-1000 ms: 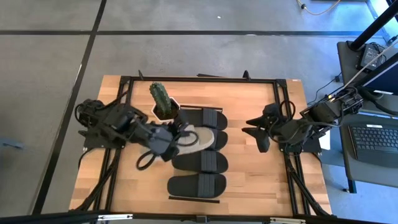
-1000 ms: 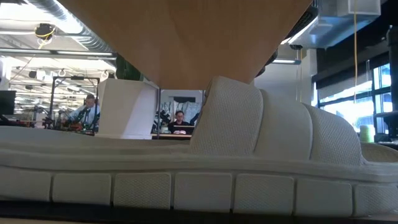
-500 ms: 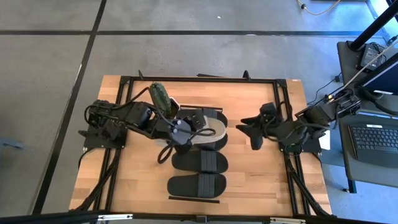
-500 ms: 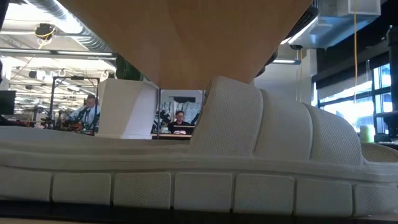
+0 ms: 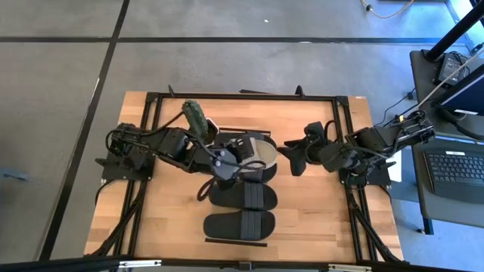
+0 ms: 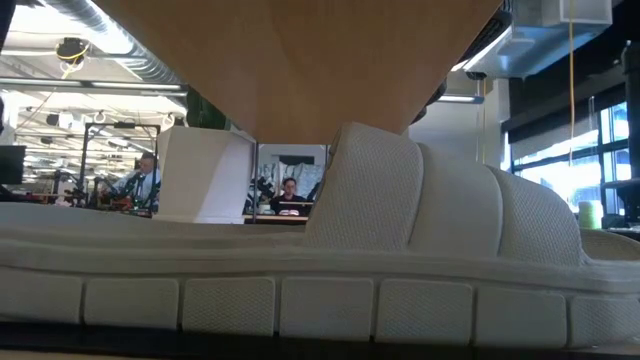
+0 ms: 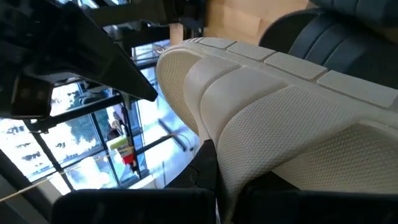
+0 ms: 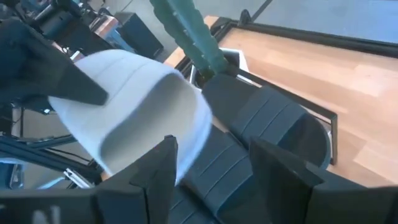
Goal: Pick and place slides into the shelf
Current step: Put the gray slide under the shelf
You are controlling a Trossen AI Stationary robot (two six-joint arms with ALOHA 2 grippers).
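Note:
My left gripper is shut on a grey-beige slide and holds it above the column of black slides. My right gripper is open and level at the slide's right end, a little short of it. One black slide lies flat just beyond the held one, and three more lie nearer, all along the light-wood shelf, whose near black bar shows. In the low view a second grey-beige slide rests on its sole under the shelf's underside. My left gripper holds the grey-beige slide near its middle, at the strap, pinched between the two fingers, which come level from the left. My own fingers hide the exact spot. The slide reaches out to the right, over the black slides.
A green cactus in a white pot stands just left of the far black slide, close to my left arm. The table's black frame runs around the wood. People sit in the room behind.
My left gripper has carried the grey-beige slide toward the table's right and slightly far, from beside a middle black slide to a spot near the cactus. My right gripper, still open, has moved left toward the slide's free end.

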